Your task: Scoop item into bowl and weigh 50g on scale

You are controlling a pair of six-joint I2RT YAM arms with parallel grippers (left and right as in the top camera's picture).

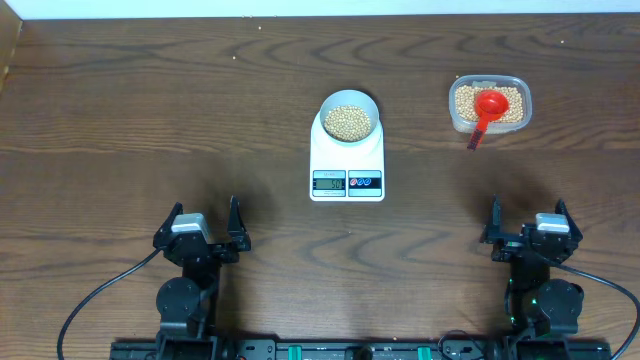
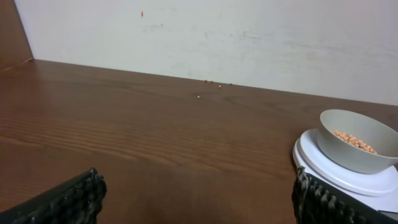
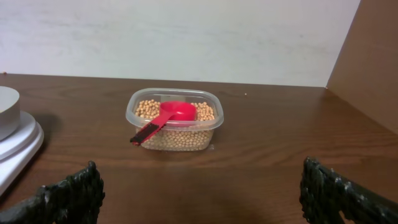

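My left hand [image 1: 206, 215] and right hand [image 1: 528, 212] are matte black, each with a pale grey block on top. Up close, their fingers [image 2: 71, 200] show knobbly black pads. A thin black cable [image 1: 95, 295] curves away from each hand.

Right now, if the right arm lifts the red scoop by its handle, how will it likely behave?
The red scoop looks like moulded plastic, so probably stiff and light. Its handle overhangs the tub rim, so a nudge may tip it. It rests on loose beans, which could shift.
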